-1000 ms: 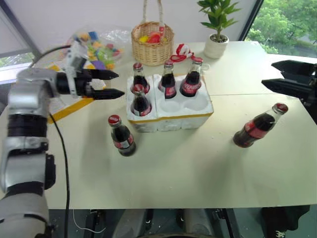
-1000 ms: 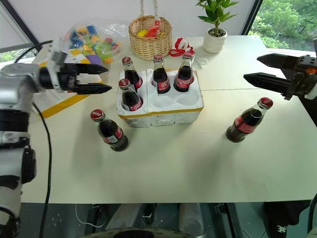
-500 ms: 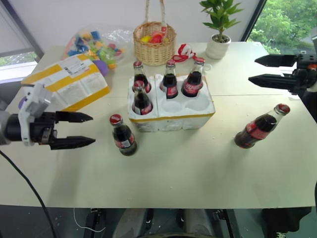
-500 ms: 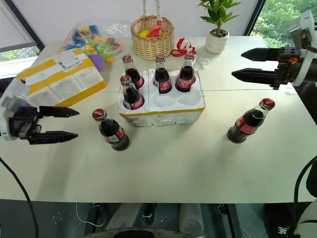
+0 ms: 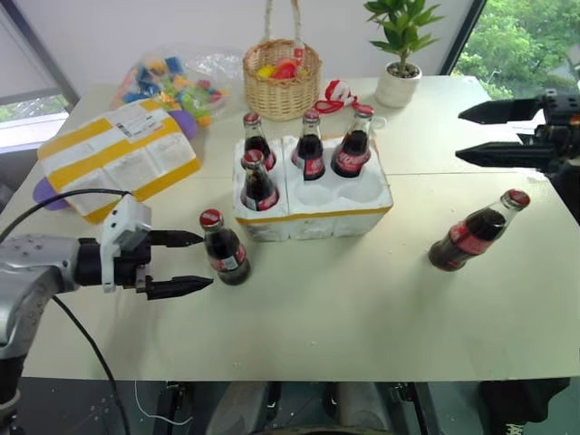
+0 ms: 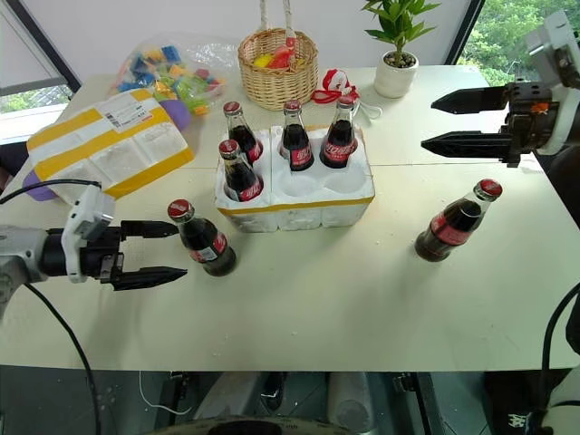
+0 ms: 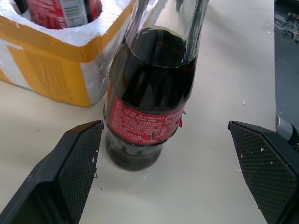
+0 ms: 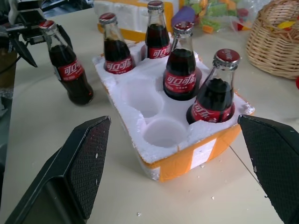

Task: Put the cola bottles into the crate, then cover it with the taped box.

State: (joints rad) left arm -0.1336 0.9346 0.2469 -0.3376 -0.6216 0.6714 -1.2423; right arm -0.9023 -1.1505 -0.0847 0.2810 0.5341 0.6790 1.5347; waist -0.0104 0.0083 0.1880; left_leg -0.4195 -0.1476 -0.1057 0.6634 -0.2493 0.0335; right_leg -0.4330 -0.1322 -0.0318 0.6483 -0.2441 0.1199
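Six cola bottles stand on the worktop (image 5: 362,317): four upright in the crate (image 5: 313,201), whose two near-right wells are empty, one upright bottle (image 5: 223,247) just near-left of the crate, and one upright bottle (image 5: 476,231) well apart on the right. The taped box (image 5: 118,159) lies far left, its far edge partly overlapping a bag of coloured toys (image 5: 177,77). The left end effector (image 5: 192,261) is released beside the loose bottle, its jaws either side without touching; the right end effector (image 5: 476,134) hangs released, partly cut off at the right edge.
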